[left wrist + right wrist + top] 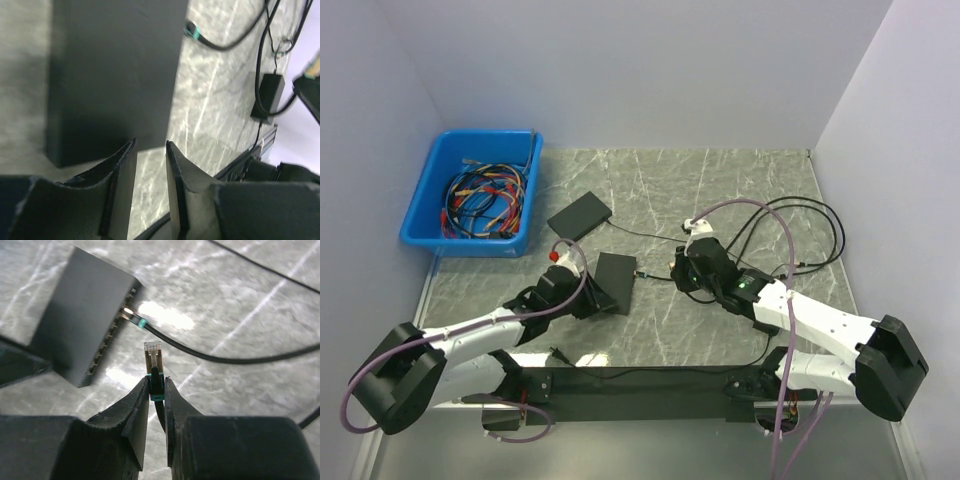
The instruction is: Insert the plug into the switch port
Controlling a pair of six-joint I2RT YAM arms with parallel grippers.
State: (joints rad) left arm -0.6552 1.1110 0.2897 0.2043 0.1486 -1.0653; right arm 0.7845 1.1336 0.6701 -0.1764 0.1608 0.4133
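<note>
The black switch [615, 280] lies flat mid-table, its row of ports [102, 352] facing my right gripper. One teal-booted cable [141, 323] sits in a port at the row's far end. My right gripper [157, 382] is shut on the teal boot of a second cable, and its clear-tipped plug [153, 351] sticks out ahead of the fingers, a short way from the ports and apart from them. My left gripper [150, 145] is at the switch's [115, 75] near edge, jaws narrowly open with only marble between them.
A blue bin [475, 195] of cables stands at the back left. A second flat black box [579, 216] lies behind the switch. Black cables [800, 230] loop over the right of the table, and a power adapter [270, 92] lies near the front rail.
</note>
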